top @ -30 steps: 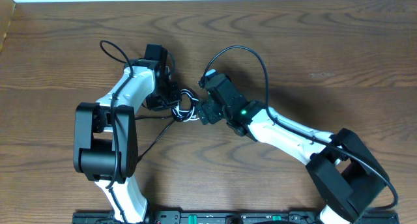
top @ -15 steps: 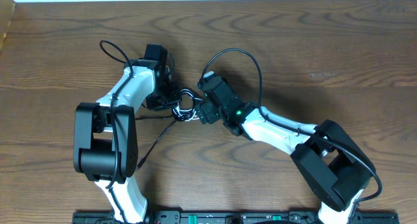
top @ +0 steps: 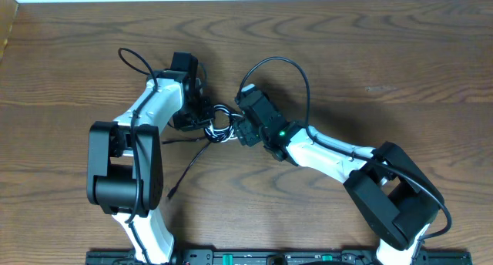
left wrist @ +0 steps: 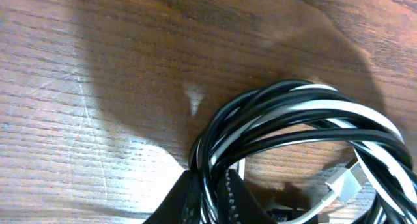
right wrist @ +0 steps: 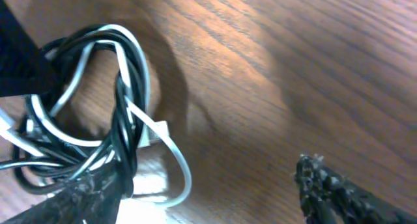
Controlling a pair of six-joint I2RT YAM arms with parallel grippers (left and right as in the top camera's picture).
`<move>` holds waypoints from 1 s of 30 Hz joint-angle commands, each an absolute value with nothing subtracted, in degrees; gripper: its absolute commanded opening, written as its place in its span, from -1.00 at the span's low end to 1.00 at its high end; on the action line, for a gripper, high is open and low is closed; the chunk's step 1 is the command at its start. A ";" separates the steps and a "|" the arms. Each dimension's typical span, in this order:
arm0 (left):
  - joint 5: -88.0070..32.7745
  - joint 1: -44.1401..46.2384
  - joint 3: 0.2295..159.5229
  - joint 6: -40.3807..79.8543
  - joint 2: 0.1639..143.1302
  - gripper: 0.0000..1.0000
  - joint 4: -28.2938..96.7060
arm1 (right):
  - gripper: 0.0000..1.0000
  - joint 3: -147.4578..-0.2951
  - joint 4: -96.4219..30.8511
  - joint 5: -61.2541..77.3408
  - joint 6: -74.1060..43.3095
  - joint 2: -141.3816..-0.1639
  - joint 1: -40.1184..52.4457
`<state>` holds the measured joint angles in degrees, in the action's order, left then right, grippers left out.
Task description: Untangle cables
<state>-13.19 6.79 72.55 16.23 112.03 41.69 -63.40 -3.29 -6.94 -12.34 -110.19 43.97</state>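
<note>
Blocking both jaw sets overhead, the wrists crowd the cables on the bench. Here the left end effector pinches the bundle, while the right end effector stands wide open and empty, with the bundle beside one finger.

The cables (black and white strands, knotted in loops) lie on the brown wooden worktop between the left claw and the right claw, both right at the knot. One black strand trails off near-left across the wood.
</note>
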 commanded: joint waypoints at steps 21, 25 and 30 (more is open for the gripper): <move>-12.86 6.76 72.49 15.49 112.31 -0.73 41.67 | 0.92 -63.96 -4.51 -11.66 -12.16 -108.88 43.59; -12.86 6.76 72.49 15.49 112.31 -0.73 41.67 | 0.93 -63.96 -4.89 -11.68 -12.14 -108.05 43.59; -12.86 6.76 72.49 15.49 112.31 -0.74 41.67 | 0.94 -63.96 -6.33 -11.70 -12.12 -104.38 43.55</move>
